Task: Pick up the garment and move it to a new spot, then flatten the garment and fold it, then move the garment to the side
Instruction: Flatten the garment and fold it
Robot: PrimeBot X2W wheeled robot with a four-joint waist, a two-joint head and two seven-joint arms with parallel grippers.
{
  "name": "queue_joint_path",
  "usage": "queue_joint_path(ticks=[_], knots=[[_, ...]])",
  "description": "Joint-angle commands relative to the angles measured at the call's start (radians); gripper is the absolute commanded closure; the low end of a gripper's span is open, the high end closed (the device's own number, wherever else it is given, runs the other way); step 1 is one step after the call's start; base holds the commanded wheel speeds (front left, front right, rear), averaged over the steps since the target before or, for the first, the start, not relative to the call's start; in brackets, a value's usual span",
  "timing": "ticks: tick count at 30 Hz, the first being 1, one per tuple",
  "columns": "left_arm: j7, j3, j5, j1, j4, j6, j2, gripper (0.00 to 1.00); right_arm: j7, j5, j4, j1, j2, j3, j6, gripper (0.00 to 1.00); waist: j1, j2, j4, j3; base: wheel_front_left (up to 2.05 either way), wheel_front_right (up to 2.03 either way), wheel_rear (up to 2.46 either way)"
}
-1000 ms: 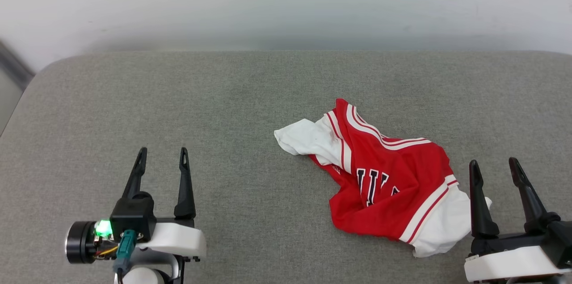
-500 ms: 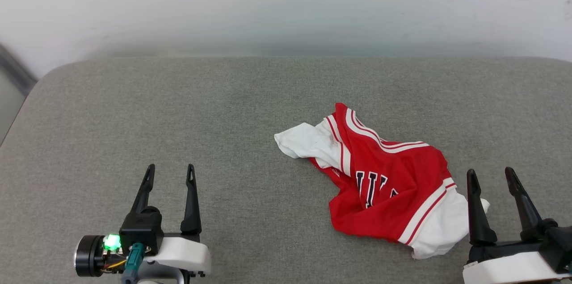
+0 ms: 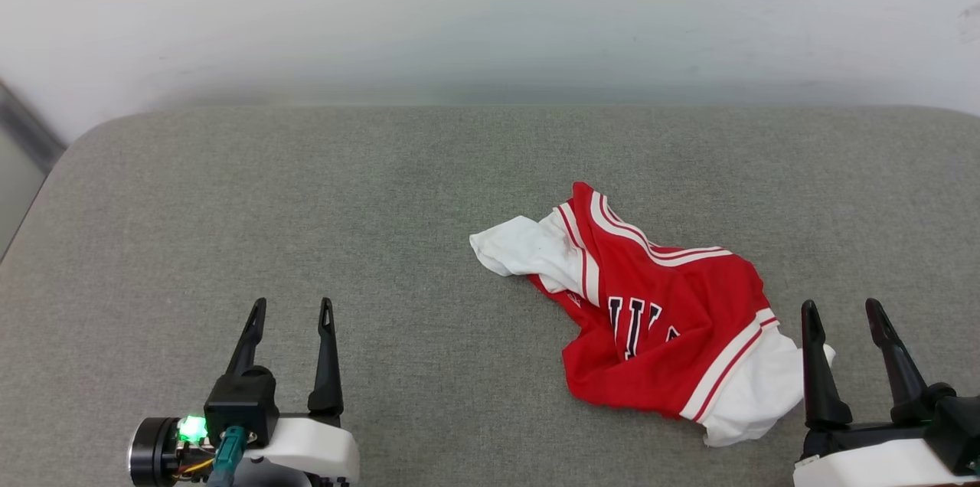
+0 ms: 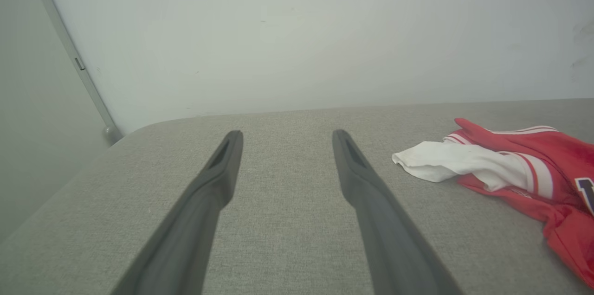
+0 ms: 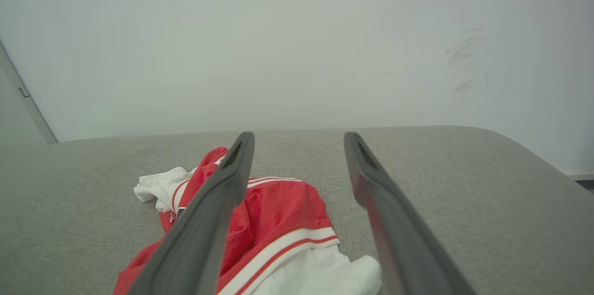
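Red and white, the garment (image 3: 658,318) lies crumpled on the grey cushion (image 3: 306,188) just beside the right gripper (image 3: 842,307), its black letters half lost in folds, maybe a U and L, and like before that gripper and the left gripper (image 3: 293,305) are wide open, holding nothing.

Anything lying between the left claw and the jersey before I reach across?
Nothing. In the head view, the stretch between the left claw and the jersey is bare grey padded surface.
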Motion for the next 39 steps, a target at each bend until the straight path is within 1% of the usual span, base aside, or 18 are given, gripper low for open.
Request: queue_joint_path(ticks=[1,4,8,10,14,19,21,26,30,32,35,39], knots=[[-0.003,0.006,0.006,0.011,0.002,-0.006,-0.004,0.00,-0.002,0.002,0.001,0.010,0.001,0.002,0.000,0.00,0.0000,0.0000,-0.001,0.000,0.00,0.00,0.00],[-0.003,0.023,0.010,-0.011,0.001,-0.023,-0.010,0.00,-0.002,0.004,-0.001,0.005,0.001,0.002,0.000,0.00,0.0000,0.0000,-0.003,0.002,0.00,0.00,0.00],[-0.003,0.046,0.005,-0.076,0.002,-0.060,-0.006,0.00,-0.002,0.001,-0.005,-0.008,0.001,0.003,0.000,0.00,0.0000,0.0000,-0.008,0.011,0.00,0.00,0.00],[-0.003,0.054,0.013,-0.121,0.005,-0.083,0.008,0.00,-0.002,-0.003,-0.008,-0.016,0.001,0.005,0.000,0.00,0.0000,0.0000,-0.012,0.018,0.00,0.00,0.00],[-0.003,0.045,0.027,-0.236,0.036,-0.140,0.040,0.00,-0.002,-0.006,-0.010,-0.021,0.001,0.008,0.000,0.00,0.0000,0.0000,-0.024,0.028,0.00,0.00,0.00],[-0.002,0.032,0.024,-0.414,0.085,-0.208,0.076,0.00,-0.002,-0.009,-0.018,-0.046,0.001,0.008,0.000,0.00,0.0000,0.0000,-0.047,0.065,0.00,0.00,0.00],[-0.002,0.016,0.031,-0.483,0.099,-0.227,0.091,0.00,-0.002,-0.009,-0.024,-0.051,0.001,0.006,0.000,0.00,0.0000,0.0000,-0.056,0.082,0.00,0.00,0.00],[0.009,-0.034,0.017,-0.658,0.172,-0.256,0.133,0.00,-0.002,-0.017,-0.033,-0.070,0.001,0.002,0.000,0.00,0.0000,0.0000,-0.073,0.130,0.00,0.00,0.00],[0.091,-0.123,0.001,-0.792,0.231,-0.267,0.175,0.00,-0.002,-0.019,-0.037,-0.090,0.001,0.001,0.000,0.00,0.0000,0.0000,-0.088,0.167,0.00,0.00,0.00],[0.153,-0.197,-0.028,-0.845,0.256,-0.267,0.196,0.00,-0.002,-0.018,-0.039,-0.098,0.001,0.004,0.000,0.00,0.0000,0.0000,-0.097,0.183,0.00,0.00,0.00],[0.262,-0.319,-0.115,-0.925,0.279,-0.267,0.237,0.00,-0.002,-0.014,-0.041,-0.111,0.001,0.006,0.000,0.00,0.0000,0.0000,-0.110,0.205,0.00,0.00,0.00],[0.460,-0.497,-0.277,-1.028,0.300,-0.267,0.299,0.00,-0.002,-0.011,-0.043,-0.127,0.001,0.012,0.000,0.00,0.0000,0.0000,-0.126,0.231,0.00,0.00,0.00]])
